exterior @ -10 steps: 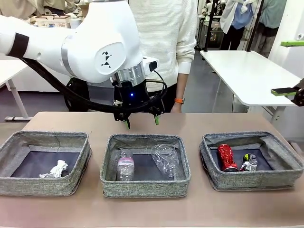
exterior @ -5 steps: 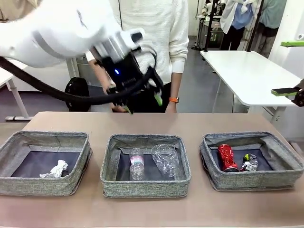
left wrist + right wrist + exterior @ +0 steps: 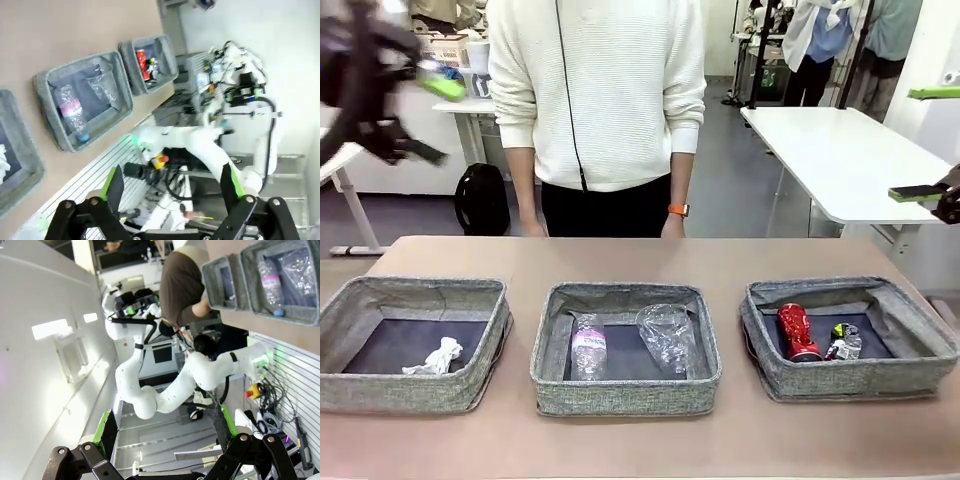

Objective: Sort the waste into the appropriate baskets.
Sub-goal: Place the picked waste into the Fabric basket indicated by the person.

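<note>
Left gripper (image 3: 415, 110), blurred at upper left, jaws spread wide and empty, hangs well above the baskets; right gripper (image 3: 165, 427) likewise gapes empty. On the worktop (image 3: 620, 255), the middle basket (image 3: 625, 392) holds a labelled bottle (image 3: 587, 346) lying lengthwise front-to-back, cap hidden, beside a crumpled one (image 3: 667, 338). Cans (image 3: 798, 332) lie right, paper wad (image 3: 437, 357) left.

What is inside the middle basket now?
The middle basket holds two clear plastic bottles: one with a pink label and one crumpled. Its near wall hides the front strip of floor.
</note>
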`<control>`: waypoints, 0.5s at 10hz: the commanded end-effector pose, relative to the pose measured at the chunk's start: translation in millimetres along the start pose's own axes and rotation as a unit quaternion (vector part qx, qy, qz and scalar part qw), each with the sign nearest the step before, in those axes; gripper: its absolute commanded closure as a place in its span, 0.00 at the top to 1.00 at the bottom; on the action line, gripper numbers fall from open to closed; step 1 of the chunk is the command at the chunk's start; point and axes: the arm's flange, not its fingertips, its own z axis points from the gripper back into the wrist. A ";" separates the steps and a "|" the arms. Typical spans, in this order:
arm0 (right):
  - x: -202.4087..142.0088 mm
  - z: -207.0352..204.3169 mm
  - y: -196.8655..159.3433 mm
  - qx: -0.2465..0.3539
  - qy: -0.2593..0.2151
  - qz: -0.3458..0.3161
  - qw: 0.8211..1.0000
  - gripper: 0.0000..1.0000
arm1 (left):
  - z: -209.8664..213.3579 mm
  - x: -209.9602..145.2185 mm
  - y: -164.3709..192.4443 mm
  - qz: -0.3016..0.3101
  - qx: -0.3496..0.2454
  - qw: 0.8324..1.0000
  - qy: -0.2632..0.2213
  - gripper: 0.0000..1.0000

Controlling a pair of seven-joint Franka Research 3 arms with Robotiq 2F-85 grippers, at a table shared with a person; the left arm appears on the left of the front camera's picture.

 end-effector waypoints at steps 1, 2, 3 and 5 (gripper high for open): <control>0.2 -1.2 5.3 0.011 0.002 0.007 1.000 1.00 | 35.7 -16.2 52.1 0.049 -0.069 0.995 -0.050 1.00; 0.2 -1.2 5.3 0.011 0.002 0.007 1.000 1.00 | 60.2 -37.8 72.8 0.088 -0.084 0.988 -0.091 1.00; 0.2 -1.2 5.3 0.011 0.002 0.007 1.000 1.00 | 74.3 -58.3 89.4 0.128 -0.099 0.981 -0.103 1.00; 0.2 -1.2 5.3 0.011 0.002 0.007 1.000 1.00 | 80.3 -47.7 92.0 0.100 -0.077 0.988 -0.084 1.00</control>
